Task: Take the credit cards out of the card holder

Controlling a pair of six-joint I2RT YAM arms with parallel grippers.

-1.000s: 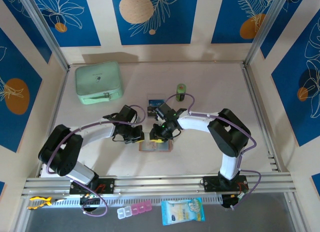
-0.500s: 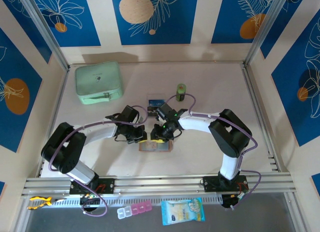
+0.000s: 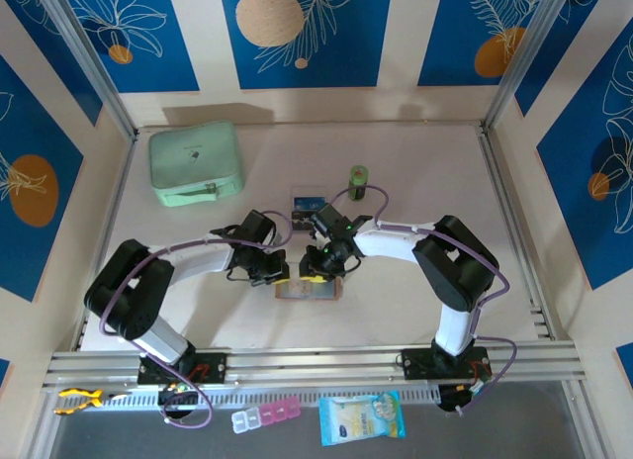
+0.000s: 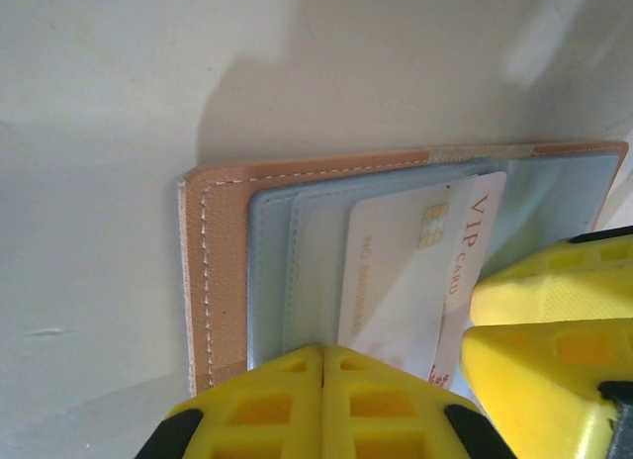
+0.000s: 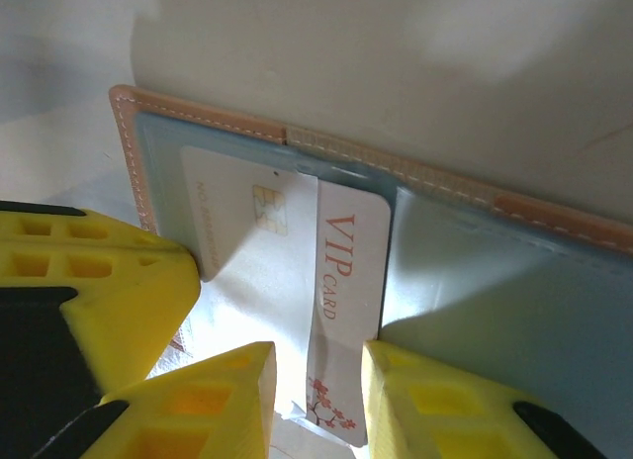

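Top external: left gripper [image 3: 280,272] and right gripper [image 3: 315,271] meet over the open card holder [image 3: 309,291], mid-table. A blue card [image 3: 308,200] lies flat just beyond it.
Left wrist: left jaws shut tight, nothing seen between them, tips over the holder's edge. Chip card [image 4: 391,271] and VIP card [image 4: 477,231] sit in a pocket.
Right wrist: right jaws part-open astride the VIP card's free end. Clamped or not, can't tell.

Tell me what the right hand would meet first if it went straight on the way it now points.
Probably the white VIP card, lying between the fingers of the right hand; past it, the clear pocket of the brown wallet. Depth is unclear.
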